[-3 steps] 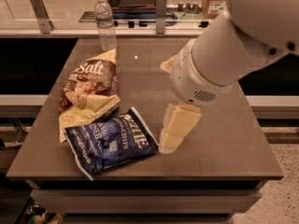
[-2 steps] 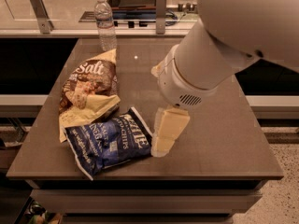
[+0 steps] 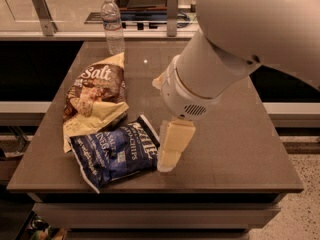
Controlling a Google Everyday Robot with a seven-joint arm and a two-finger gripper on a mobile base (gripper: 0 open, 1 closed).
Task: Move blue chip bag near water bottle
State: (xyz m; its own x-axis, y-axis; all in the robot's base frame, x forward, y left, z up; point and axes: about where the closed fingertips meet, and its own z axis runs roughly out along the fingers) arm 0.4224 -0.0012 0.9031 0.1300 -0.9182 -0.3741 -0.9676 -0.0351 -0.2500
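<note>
Camera view: gripper (image 3: 167, 163) low over table (image 3: 235, 149), tip at right edge of blue chip bag (image 3: 115, 154); it is open and does not have hold of bag. Bag lies flat near front-left, upper edge against brown Salt bag (image 3: 95, 91). Water bottle (image 3: 113, 26) upright, capped, at far edge, just behind Salt bag. Step looks like reach for grasp. Your next move: secure bag, lift clear of Salt bag, carry toward bottle. Both bags appear sealed; bottle contents unreadable.
</note>
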